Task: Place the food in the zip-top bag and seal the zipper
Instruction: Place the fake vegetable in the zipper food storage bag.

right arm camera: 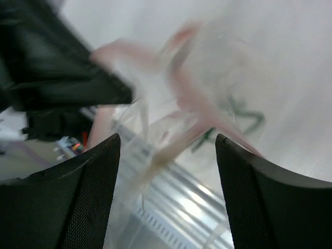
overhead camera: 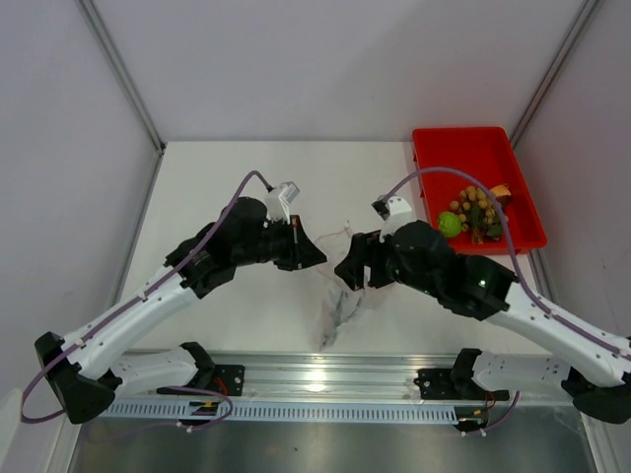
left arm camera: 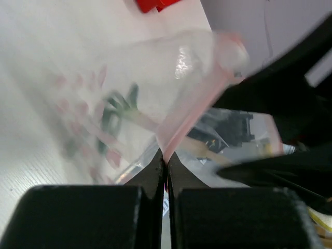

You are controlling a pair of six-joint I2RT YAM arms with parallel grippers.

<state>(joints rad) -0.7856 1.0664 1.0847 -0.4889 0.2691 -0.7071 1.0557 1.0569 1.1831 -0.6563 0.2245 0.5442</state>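
Two arms meet over the middle of the bench (overhead camera: 227,168) with the bag (overhead camera: 338,317) hanging between them: the left gripper (left arm camera: 166,155) is pinched tight on the zipper (left arm camera: 193,110), jaws touching, while the right gripper (right arm camera: 167,140) stands wide, its fingers (right arm camera: 91,192) on either side of the crumpled plastic without clamping it. One green onion (left arm camera: 120,106) shows through the dotted film inside the bag. Tan fruits (overhead camera: 476,202), a green fruit (overhead camera: 450,225) and a purplish piece (overhead camera: 501,193) lie in the red tray (overhead camera: 463,134) at the bench's far right corner, well apart from the bag.
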